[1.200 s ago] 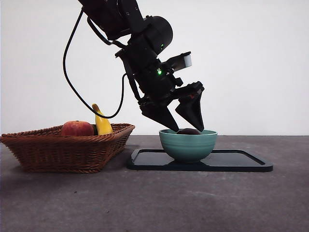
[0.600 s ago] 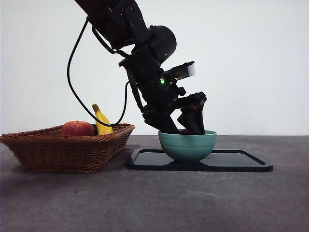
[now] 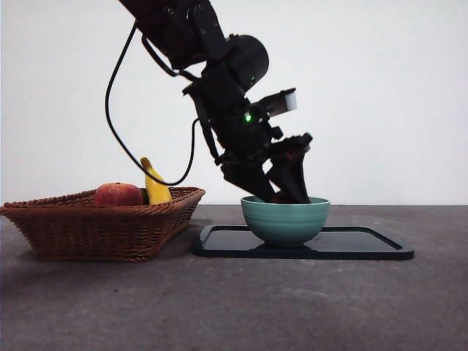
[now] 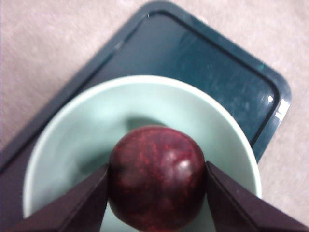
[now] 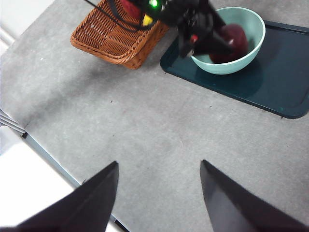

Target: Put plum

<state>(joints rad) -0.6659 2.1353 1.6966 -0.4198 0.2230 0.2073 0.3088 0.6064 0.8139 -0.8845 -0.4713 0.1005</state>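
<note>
Left wrist view shows the left end effector (image 4: pixel 157 193) pinching the plum (image 4: pixel 157 176) inside the bowl (image 4: pixel 63 145), ready to drop it.

I see a dark maroon plum (image 4: pixel 157 176) with fine red mottling, held between the black left claw (image 4: pixel 157 203) over a pale teal bowl (image 3: pixel 285 219). The tray (image 3: pixel 365 245) is dark teal, the wicker basket (image 3: pixel 95 227) brown, the worktop (image 5: pixel 145 130) speckled grey.
</note>
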